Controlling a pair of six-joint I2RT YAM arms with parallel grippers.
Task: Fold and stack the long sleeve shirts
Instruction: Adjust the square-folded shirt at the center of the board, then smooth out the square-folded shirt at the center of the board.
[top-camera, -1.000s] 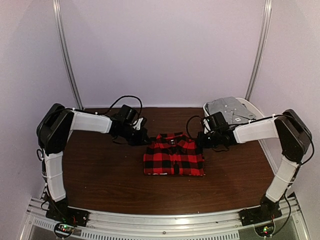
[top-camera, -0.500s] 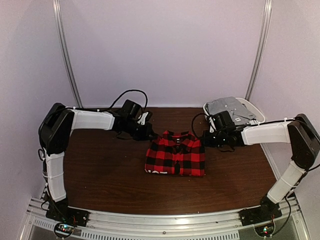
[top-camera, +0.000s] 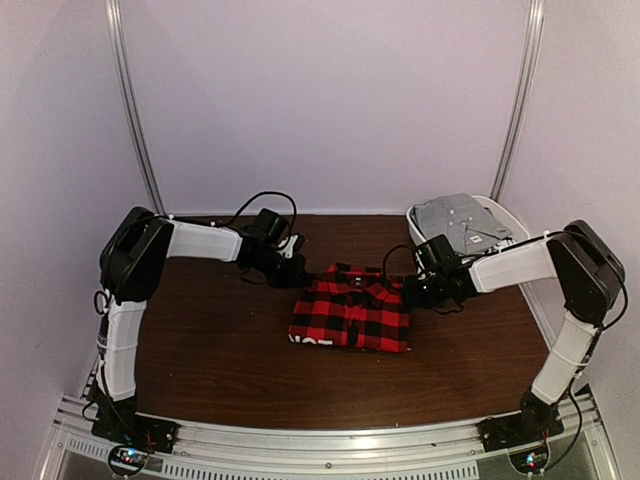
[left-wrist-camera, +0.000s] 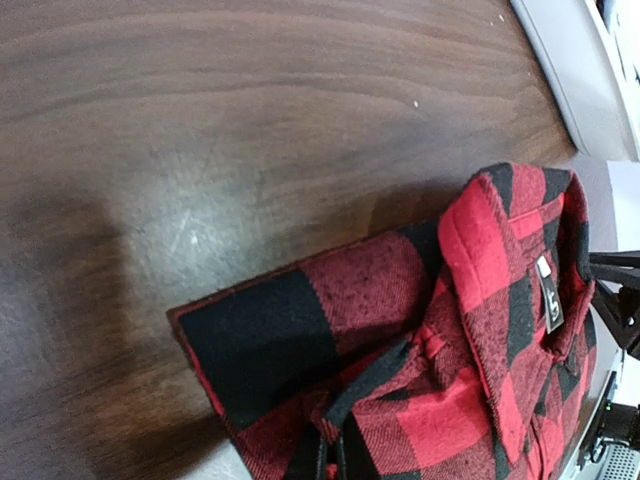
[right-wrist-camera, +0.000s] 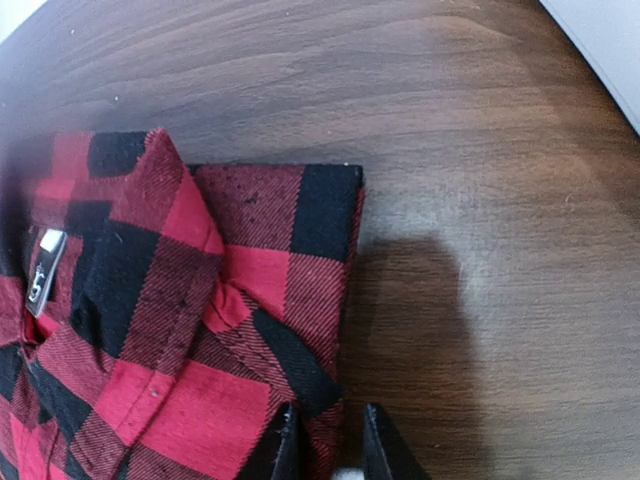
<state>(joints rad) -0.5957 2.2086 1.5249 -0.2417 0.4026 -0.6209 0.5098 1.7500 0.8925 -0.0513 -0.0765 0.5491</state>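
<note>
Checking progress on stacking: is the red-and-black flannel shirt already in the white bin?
No, the flannel shirt lies folded on the table, apart from the bin.

Flannel shirt (top-camera: 350, 318) is showing soft, napped, matt cloth, fuzzy along the folds. Tabletop (top-camera: 220, 350) is showing smooth dark wood grain, catching a dull sheen, with fine scratches. Bin (top-camera: 515, 225) is looking like smooth white plastic. Front rail (top-camera: 330, 437) is gleaming as bare ribbed metal.

grey collar tag (right-wrist-camera: 42, 262) on red-and-black shirt (top-camera: 350, 312), mark too small to read
</note>
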